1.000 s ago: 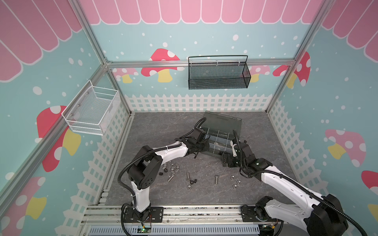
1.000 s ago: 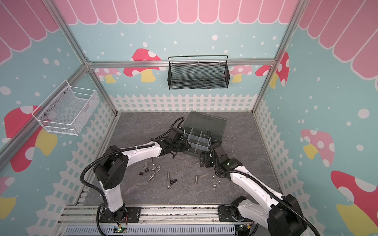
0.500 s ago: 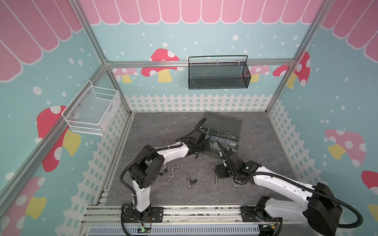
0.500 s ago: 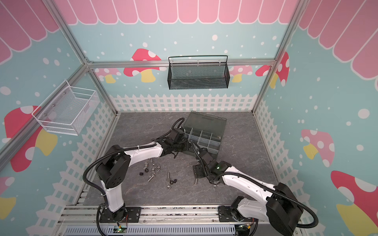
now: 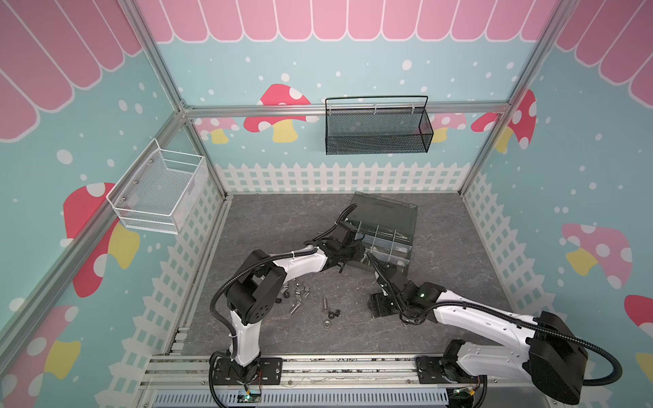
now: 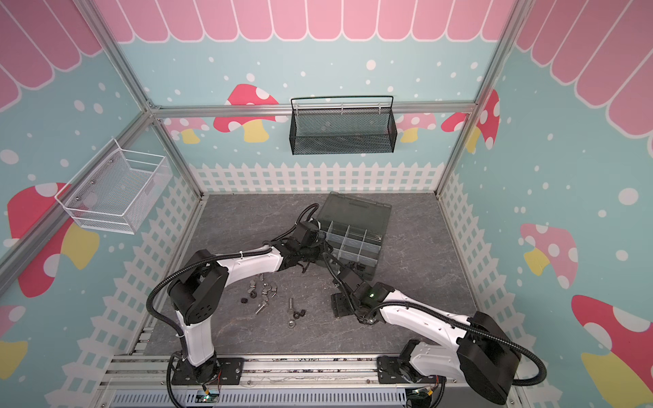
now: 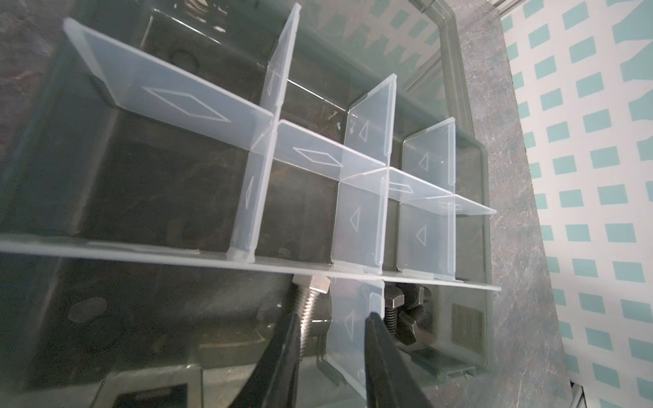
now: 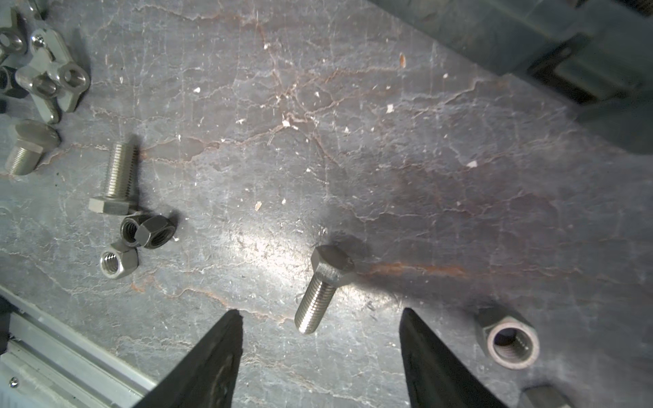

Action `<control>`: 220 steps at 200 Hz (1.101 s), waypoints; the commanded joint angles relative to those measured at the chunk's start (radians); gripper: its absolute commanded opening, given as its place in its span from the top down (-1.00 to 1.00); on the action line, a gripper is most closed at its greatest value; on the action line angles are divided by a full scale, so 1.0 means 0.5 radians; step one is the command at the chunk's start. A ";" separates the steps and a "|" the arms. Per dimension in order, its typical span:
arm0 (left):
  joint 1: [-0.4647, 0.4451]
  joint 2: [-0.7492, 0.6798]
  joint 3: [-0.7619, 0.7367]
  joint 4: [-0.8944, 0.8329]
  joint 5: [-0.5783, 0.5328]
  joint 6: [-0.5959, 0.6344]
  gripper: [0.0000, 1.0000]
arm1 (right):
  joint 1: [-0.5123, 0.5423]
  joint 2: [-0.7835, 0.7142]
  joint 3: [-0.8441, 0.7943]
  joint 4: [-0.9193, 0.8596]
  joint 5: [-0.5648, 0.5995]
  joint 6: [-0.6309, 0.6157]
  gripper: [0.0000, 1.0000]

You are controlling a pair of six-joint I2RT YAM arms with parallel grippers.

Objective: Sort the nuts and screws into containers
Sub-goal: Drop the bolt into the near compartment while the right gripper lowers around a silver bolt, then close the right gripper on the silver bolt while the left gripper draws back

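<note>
In both top views the dark grey plastic organiser box (image 5: 386,213) (image 6: 357,212) stands open at the far middle of the grey stone-patterned tabletop (image 5: 275,219), with its smoky lid leaning back. The left gripper (image 5: 357,253) is at the near left corner of the box, over the compartments. The right gripper (image 5: 380,306) is low over the tabletop, just in front of the box. A loose group of small silver and black screws and nuts (image 5: 325,303) lies on the tabletop between the two arms, nearer to the left arm.

In the left wrist view the translucent dividers (image 7: 198,102) split the box into compartments. The left gripper (image 7: 332,316) has its black fingers a little apart, one on each side of a short divider, and they grasp nothing. A shiny silver hex-head screw (image 7: 311,300) lies on the compartment floor just beside one finger, with its head at the long divider. Several black screws (image 7: 406,312) lie in the next compartment, beyond the other finger.

In the right wrist view the right gripper (image 8: 319,312) is spread wide and empty. A silver screw on the tabletop (image 8: 327,288) lies flat with its threaded end between the fingertips, touching neither of them, and its head points away from the gripper. A silver hex nut (image 8: 509,339) lies just outside one finger. Well apart lie another silver bolt (image 8: 116,180), two black nuts (image 8: 148,231), a small silver nut (image 8: 118,259) and silver wing nuts (image 8: 49,81).
</note>
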 commanded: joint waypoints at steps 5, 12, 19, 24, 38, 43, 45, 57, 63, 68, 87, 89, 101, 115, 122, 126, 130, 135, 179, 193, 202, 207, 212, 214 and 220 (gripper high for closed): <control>-0.017 -0.087 -0.083 0.075 -0.059 -0.049 0.29 | 0.037 0.001 -0.054 -0.046 -0.053 0.112 -0.39; -0.019 -0.115 -0.107 0.084 -0.075 -0.055 0.28 | 0.042 0.005 -0.057 -0.046 -0.059 0.120 -0.38; -0.019 -0.148 -0.129 0.087 -0.094 -0.059 0.26 | 0.048 0.013 -0.063 -0.042 -0.062 0.126 -0.37; -0.018 -0.170 -0.145 0.088 -0.105 -0.062 0.24 | 0.052 0.020 -0.062 -0.038 -0.062 0.129 -0.36; -0.014 -0.236 -0.188 0.087 -0.132 -0.074 0.18 | 0.061 0.056 -0.059 -0.037 -0.056 0.129 -0.31; -0.013 -0.259 -0.203 0.086 -0.141 -0.080 0.15 | 0.064 0.071 -0.055 -0.037 -0.055 0.127 -0.29; -0.011 -0.270 -0.212 0.087 -0.147 -0.081 0.13 | 0.065 0.075 -0.054 -0.037 -0.053 0.126 -0.28; -0.010 -0.337 -0.254 0.087 -0.169 -0.090 0.04 | 0.072 0.117 -0.049 -0.036 -0.054 0.129 -0.23; -0.005 -0.372 -0.279 0.085 -0.184 -0.093 0.01 | 0.078 0.138 -0.044 -0.037 -0.053 0.129 -0.19; -0.003 -0.402 -0.298 0.085 -0.194 -0.096 -0.03 | 0.083 0.156 -0.042 -0.035 -0.056 0.129 -0.15; 0.004 -0.524 -0.374 0.073 -0.255 -0.099 -0.21 | 0.107 0.218 -0.036 -0.040 -0.054 0.135 -0.05; 0.005 -0.536 -0.382 0.072 -0.262 -0.099 -0.23 | 0.108 0.222 -0.035 -0.040 -0.053 0.135 -0.04; 0.010 -0.616 -0.432 0.054 -0.305 -0.102 -0.40 | 0.123 0.253 -0.025 -0.043 -0.047 0.135 0.00; 0.014 -0.711 -0.487 0.028 -0.371 -0.111 -0.63 | 0.138 0.288 -0.011 -0.046 -0.028 0.135 0.05; 0.019 -0.756 -0.519 0.020 -0.402 -0.115 -0.74 | 0.144 0.309 -0.003 -0.050 -0.012 0.133 0.08; 0.023 -0.784 -0.535 0.017 -0.417 -0.117 -0.78 | 0.147 0.320 0.001 -0.052 -0.004 0.132 0.09; 0.022 -0.811 -0.553 0.011 -0.431 -0.120 -0.83 | 0.150 0.333 0.006 -0.055 0.006 0.133 0.11; 0.028 -0.847 -0.576 0.003 -0.455 -0.124 -0.86 | 0.153 0.351 0.009 -0.058 0.016 0.132 0.12; 0.061 -1.162 -0.771 -0.057 -0.645 -0.170 -0.99 | 0.181 0.485 0.035 -0.089 0.126 0.135 0.24; 0.076 -1.248 -0.815 -0.107 -0.688 -0.183 -0.99 | 0.187 0.517 0.039 -0.086 0.137 0.130 0.26; 0.088 -1.299 -0.843 -0.140 -0.709 -0.199 -1.00 | 0.190 0.539 0.046 -0.084 0.140 0.124 0.29; 0.096 -1.325 -0.863 -0.155 -0.720 -0.211 -0.99 | 0.190 0.547 0.050 -0.084 0.145 0.123 0.31; 0.105 -1.352 -0.884 -0.166 -0.729 -0.225 -0.99 | 0.191 0.557 0.054 -0.083 0.146 0.120 0.34; 0.109 -1.364 -0.893 -0.169 -0.731 -0.232 -1.00 | 0.191 0.559 0.056 -0.083 0.148 0.118 0.36; 0.122 -1.397 -0.921 -0.179 -0.740 -0.253 -0.99 | 0.191 0.569 0.061 -0.083 0.151 0.113 0.40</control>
